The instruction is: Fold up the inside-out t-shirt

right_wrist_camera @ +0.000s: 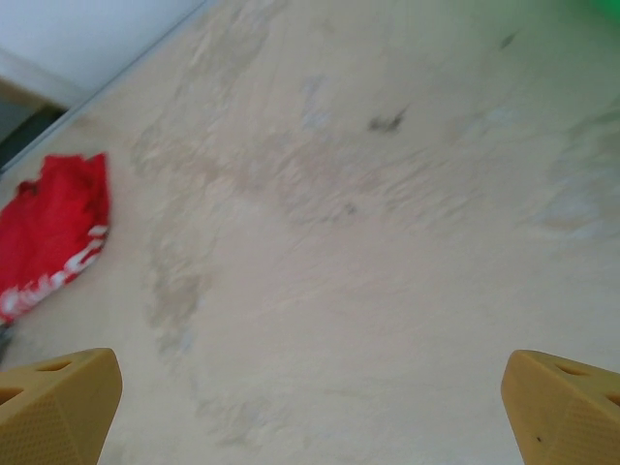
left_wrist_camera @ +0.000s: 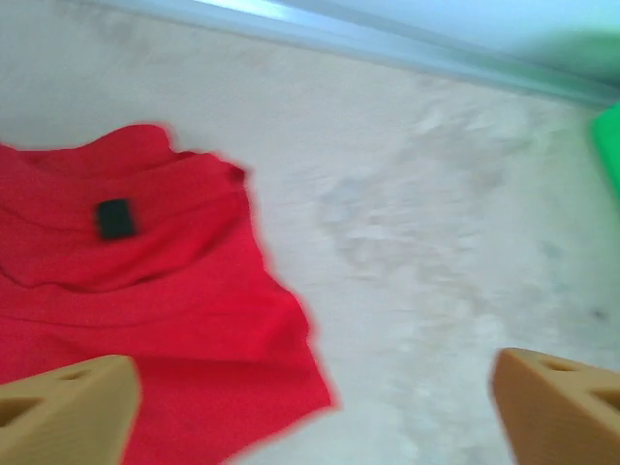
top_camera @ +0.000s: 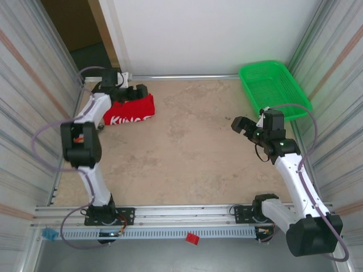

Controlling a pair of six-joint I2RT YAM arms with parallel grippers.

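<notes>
Seemingly folded: shirt sits in far-left corner

The t-shirt (top_camera: 129, 112) lies as a compact red packet at the table's far-left corner, white lettering up, close to the back rail and left wall. In the left wrist view its dark neck label (left_wrist_camera: 114, 218) shows and the edges are a bit rumpled. The left gripper (top_camera: 135, 92) hovers over it, jaws wide apart, holding nothing. The right gripper (top_camera: 243, 126) is likewise spread and empty, well apart from the shirt, over bare table (top_camera: 193, 158). Judgement: folding looks about complete, with perhaps some tidying left. Room: the centre is open; the green basket (top_camera: 271, 85) crowds the far right.
</notes>
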